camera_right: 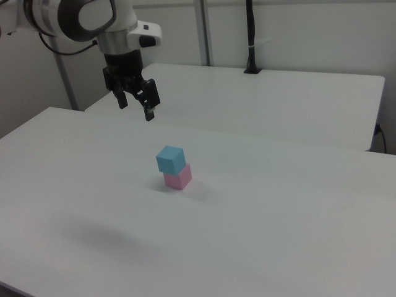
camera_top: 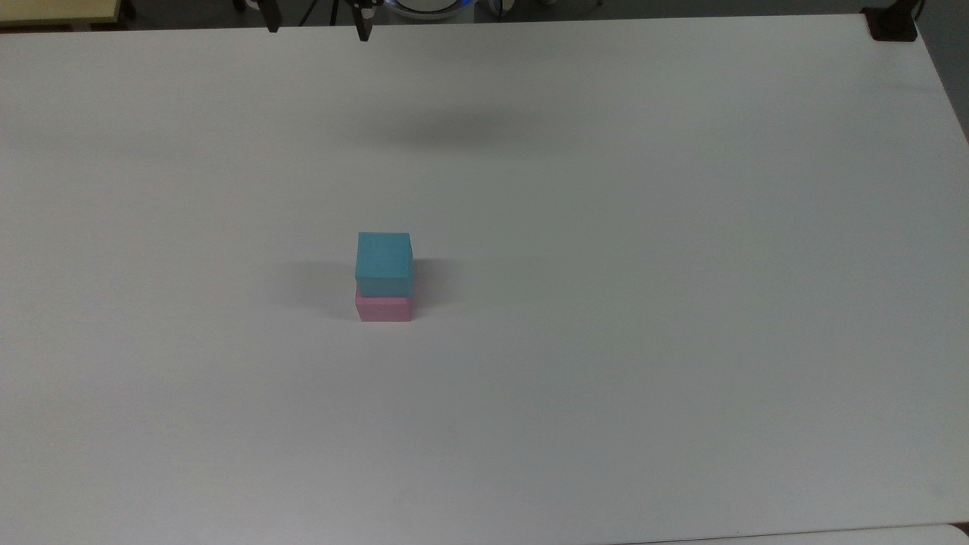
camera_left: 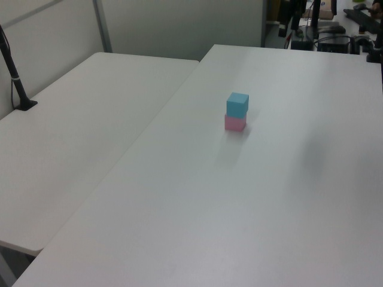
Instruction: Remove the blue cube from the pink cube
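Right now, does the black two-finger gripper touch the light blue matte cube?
Apart. In the right view the gripper hangs open, well above the blue cube, with bare table between.

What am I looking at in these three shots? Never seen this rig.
One robot arm with a two-finger claw, filmed by three fixed cameras: one from above, two from the sides. In the right view the claw hangs open above the white table, holding nothing. On the table the blue cube sits stacked on the pink cube; the top view shows the same stack, blue cube over pink cube. The claw is well away from the stack.
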{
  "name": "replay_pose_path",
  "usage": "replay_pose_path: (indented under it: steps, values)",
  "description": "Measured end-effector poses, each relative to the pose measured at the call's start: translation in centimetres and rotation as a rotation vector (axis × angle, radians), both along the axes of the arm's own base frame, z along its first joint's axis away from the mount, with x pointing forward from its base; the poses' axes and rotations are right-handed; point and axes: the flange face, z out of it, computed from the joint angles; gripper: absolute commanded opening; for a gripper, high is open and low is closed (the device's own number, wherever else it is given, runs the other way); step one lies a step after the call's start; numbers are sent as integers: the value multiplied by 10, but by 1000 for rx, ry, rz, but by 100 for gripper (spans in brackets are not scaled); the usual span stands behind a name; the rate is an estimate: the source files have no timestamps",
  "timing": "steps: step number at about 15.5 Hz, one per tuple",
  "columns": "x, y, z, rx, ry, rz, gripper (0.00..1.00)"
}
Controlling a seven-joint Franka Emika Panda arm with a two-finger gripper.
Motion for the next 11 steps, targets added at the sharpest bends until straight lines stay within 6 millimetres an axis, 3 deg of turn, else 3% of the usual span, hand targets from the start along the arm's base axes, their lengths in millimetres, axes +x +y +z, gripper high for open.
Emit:
replay_pose_path:
  steps: [11]
  values:
    - [5,4,-12,11,22,3,100]
